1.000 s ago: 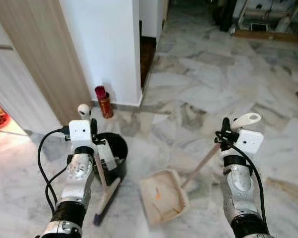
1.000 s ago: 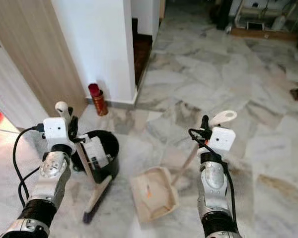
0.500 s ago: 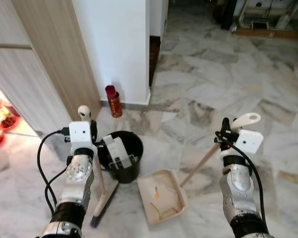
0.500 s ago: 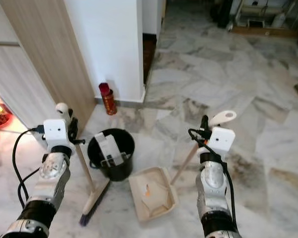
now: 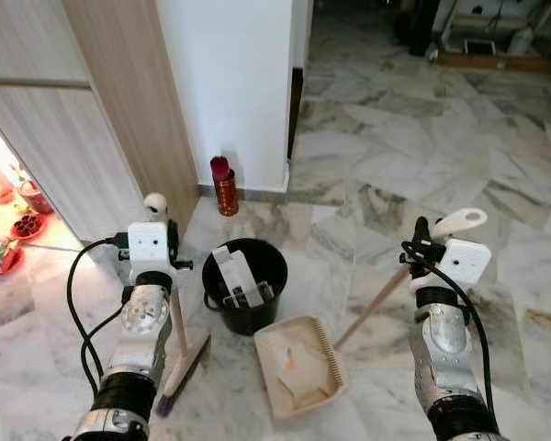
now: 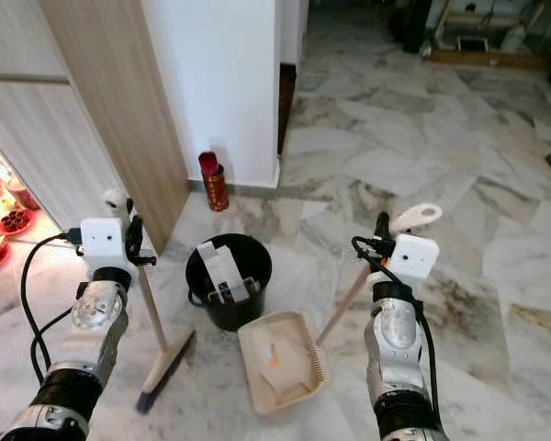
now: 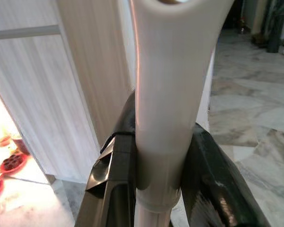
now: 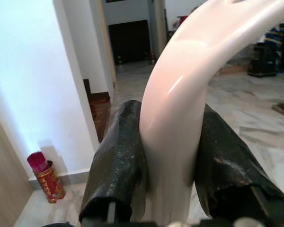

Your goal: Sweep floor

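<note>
The left gripper [image 7: 156,156] is clamped on the broom [image 5: 176,344] and the right gripper [image 8: 173,156] on the dustpan [image 5: 298,365], which rests on the floor [image 5: 395,165] beside the bin [image 5: 248,294] with some debris inside, so emptying seems left.

From my remote seat I see a black bucket [image 5: 247,296] with a pale flat object standing in it, on the marble floor [image 5: 413,147] between the two hands and nearer the left one. Ahead of the left hand, a red can [image 5: 225,192] stands at the foot of the white wall [image 5: 230,83], beside a wood-grain panel [image 5: 129,119]. Out beyond the left hand, red dishes [image 5: 28,227] lie in bright light.
</note>
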